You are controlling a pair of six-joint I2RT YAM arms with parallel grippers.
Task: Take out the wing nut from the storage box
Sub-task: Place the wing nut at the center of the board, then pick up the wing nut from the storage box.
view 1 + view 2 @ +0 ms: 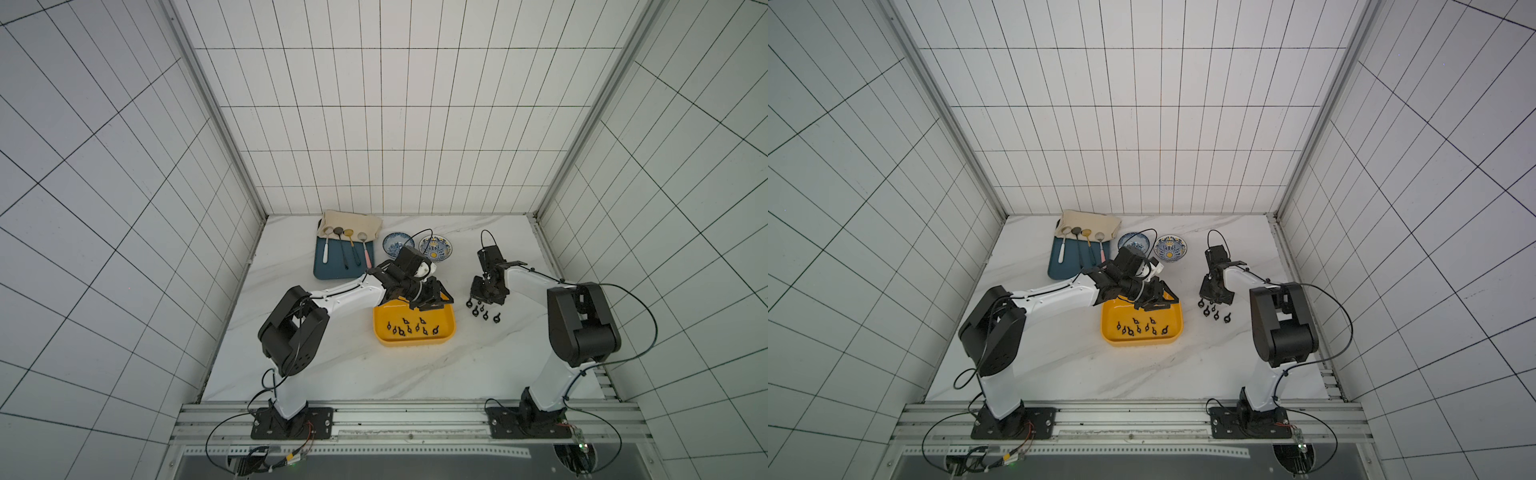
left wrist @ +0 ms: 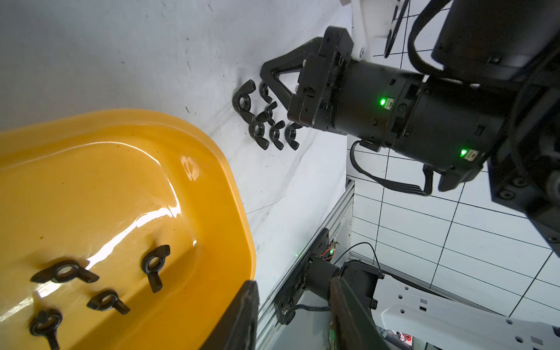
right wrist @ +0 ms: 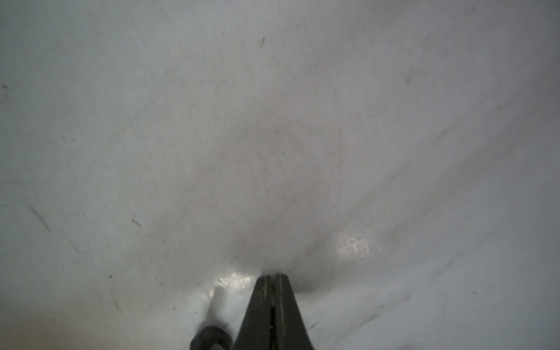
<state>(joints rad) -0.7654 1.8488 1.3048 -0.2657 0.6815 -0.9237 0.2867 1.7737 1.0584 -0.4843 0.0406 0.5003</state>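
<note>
Left wrist view looks along the shallow yellow plastic storage box, where four of the black metal wing nuts show on its floor. The left gripper has its jaws apart, one finger over the box's rim and the other outside it, with nothing pinched between them. In both top views that gripper hangs at the 1 o'clock corner of the box, and the nuts inside lie towards its 6 o'clock wall. At 3 o'clock from the box, apart from it, a cluster of loose wing nuts rests on the white marbled desk. The right gripper stands just beyond them, pointing down. Right wrist view shows its fingers pressed together, tips close to the desk, with a blurred dark piece just beside them; whether anything thin is nipped between them cannot be told.
</note>
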